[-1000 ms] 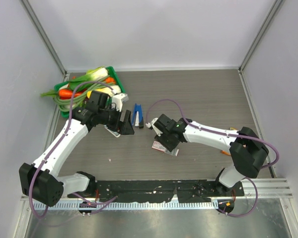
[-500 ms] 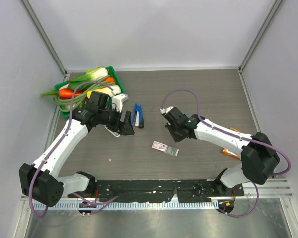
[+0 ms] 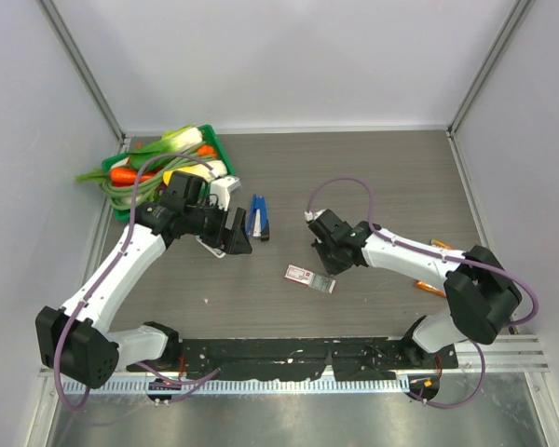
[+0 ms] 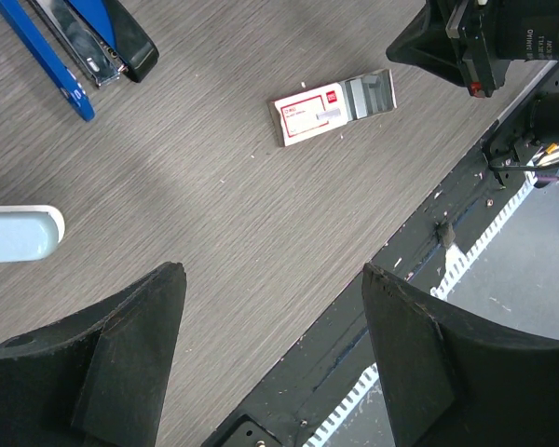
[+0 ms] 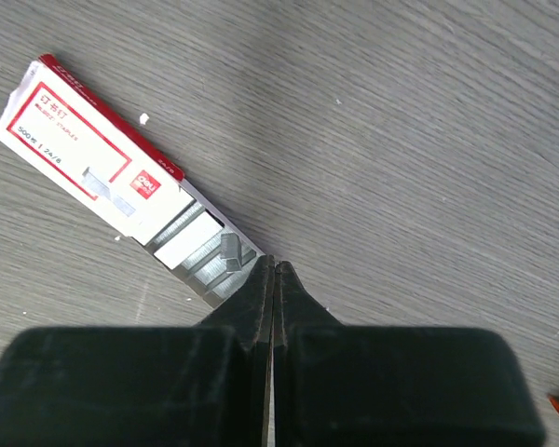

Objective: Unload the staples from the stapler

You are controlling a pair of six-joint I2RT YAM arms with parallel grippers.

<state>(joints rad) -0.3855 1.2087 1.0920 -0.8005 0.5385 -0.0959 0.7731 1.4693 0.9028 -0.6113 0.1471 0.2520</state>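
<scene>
Right gripper (image 5: 272, 272) has drawn back to the right from its earlier spot over the staple box (image 3: 310, 277); it now hangs at the box's open end, jaws clenched flat together with nothing between them. Left gripper (image 4: 270, 279) unchanged: jaws spread wide, empty, hovering over the bench (image 3: 382, 177). Stapler (image 3: 258, 216) lies hinged open on the bench just beside the left gripper, apart from the box.

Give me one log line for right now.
left hand: open, empty | right hand: shut, tips at open end of staple box | stapler: opened out on table, untouched
</scene>
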